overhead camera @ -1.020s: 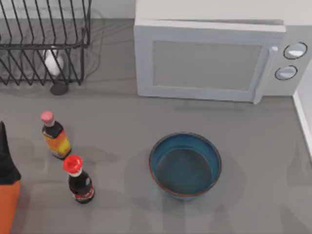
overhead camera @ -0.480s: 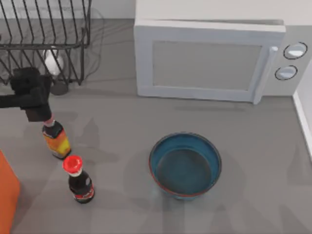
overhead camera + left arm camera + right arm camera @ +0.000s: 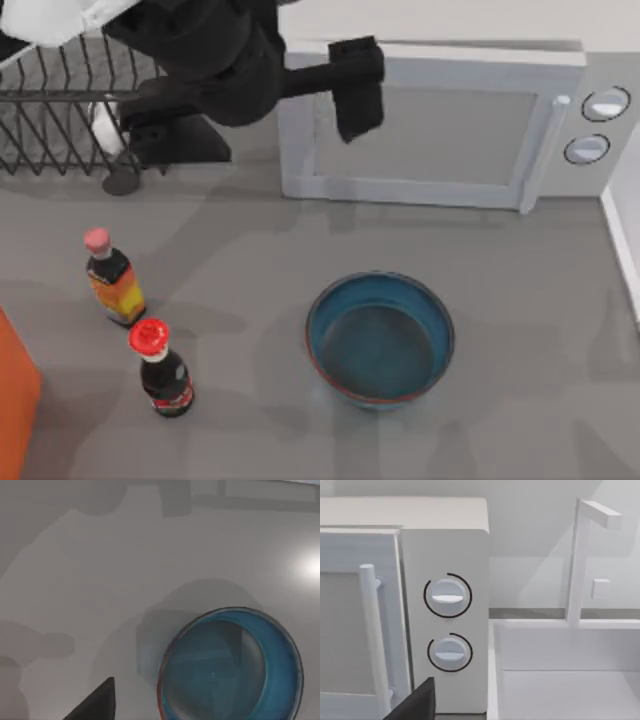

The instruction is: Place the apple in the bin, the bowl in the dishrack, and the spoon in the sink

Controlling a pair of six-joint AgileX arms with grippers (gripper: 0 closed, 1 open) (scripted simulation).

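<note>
Top view: left gripper [image 3: 352, 100] high over table's far side, in front of microwave [image 3: 430, 125] door; jaw state cannot tell. One teal bowl [image 3: 380, 338] upright on grey table [image 3: 520, 300], right of centre, well apart from gripper. One black wire dishrack [image 3: 70, 110] far left. One orange bin [image 3: 15, 400] corner at left edge. Two bottles: pink-capped [image 3: 112, 277], red-capped [image 3: 162, 368], near each other. Right wrist view: one sink [image 3: 570, 670] beside microwave, two dials [image 3: 447, 596].

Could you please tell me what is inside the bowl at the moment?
Nothing: the bowl shows only its glossy teal inside in the top and left wrist views. The left gripper hangs apart from it, before the microwave.
</note>
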